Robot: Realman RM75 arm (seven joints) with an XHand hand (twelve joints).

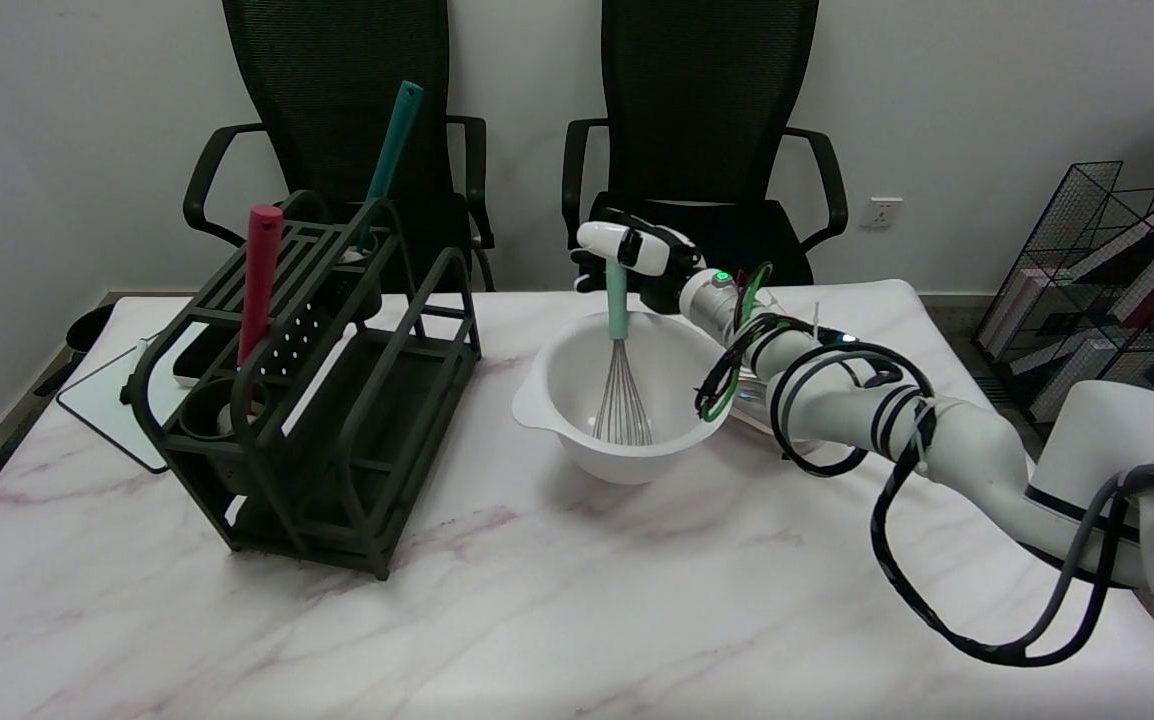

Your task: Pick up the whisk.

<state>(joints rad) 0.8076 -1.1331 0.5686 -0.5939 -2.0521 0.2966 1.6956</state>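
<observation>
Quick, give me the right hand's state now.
Right hand: closed around the teal handle of the whisk, holding it upright with its wires inside the white bowl.

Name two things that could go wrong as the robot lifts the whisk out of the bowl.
The right hand grips only the top of the whisk handle, so the whisk might swing or slip. Its wires sit inside the white bowl; a slanted lift could catch the rim and tip or drag the bowl.
</observation>
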